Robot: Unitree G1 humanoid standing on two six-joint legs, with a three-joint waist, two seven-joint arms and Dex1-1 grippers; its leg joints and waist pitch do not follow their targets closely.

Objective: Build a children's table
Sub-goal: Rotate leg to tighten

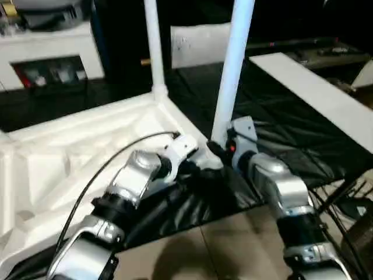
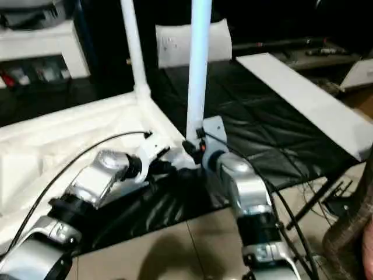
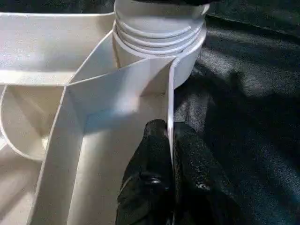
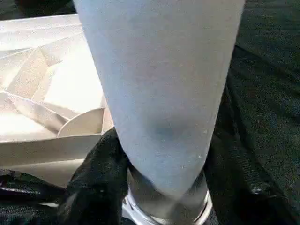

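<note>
Down at the lower centre of the head view, the left gripper (image 3: 171, 154) is pinched tight on the thin side wall of the white plastic rectangular tabletop (image 1: 76, 151), which lies upside down with its ribbed underside showing (one black finger on each face of the wall). Just past those fingers sits the round corner socket (image 3: 187, 61), threaded rings showing above its rim. Right of centre, the right gripper (image 1: 224, 150) is wrapped round the base of a long white tapered tube leg (image 1: 232, 64); its jaws stand about half apart, closed on the leg. That leg's long axis runs nearly straight up, leaning slightly rightward, its foot entering the near socket. The right arm is plainly the one on the leg, so the seating twist likely falls to it while the left steadies the top. Farther back, upper left of centre, a second white tube leg (image 1: 153, 44) already stands upright in the far corner socket (image 1: 159, 91).
</note>
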